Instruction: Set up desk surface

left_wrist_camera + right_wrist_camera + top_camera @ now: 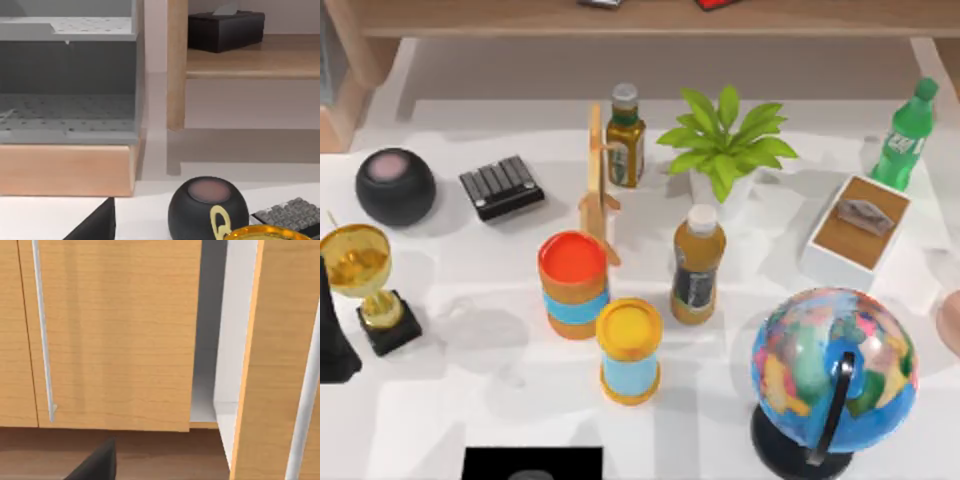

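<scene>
Nearest us in the top view, a glossy multicoloured globe on a black stand (834, 370) sits at the tabletop's right, and a black rectangular slab (532, 463) lies at the near edge. Just beyond stand two squat cylinders with pale blue bands: one with a yellow lid (629, 350), one with a red-orange lid (574, 284). They stand just beside each other. Right of them rises a bottle of amber liquid with a white cap and dark label (698, 263). At the left, a shiny gold trophy cup on a black block (365, 283) stands near a dark shape at the edge (334, 335) that we take for part of our left arm; its tool's opening we cannot tell.

The broad, flat white tabletop with faint grey mottling (460, 390) spreads under everything.

Farther back sit a matte black sphere with a pinkish flat top (395, 186), a dark ribbed block (501, 186), an upright pale wooden stand (598, 185), a dark-green bottle with a grey cap (625, 135), a leafy green plant in a white pot (725, 140), a white box with a tan wooden top (856, 232) and a bright green plastic bottle (906, 135). Farthest, a tan wooden shelf board (650, 18) spans the back.

The right wrist view faces wood-grain cabinet doors (115, 335); a dark fingertip (97, 462) shows at its edge, and we cannot tell that tool's state either.
</scene>
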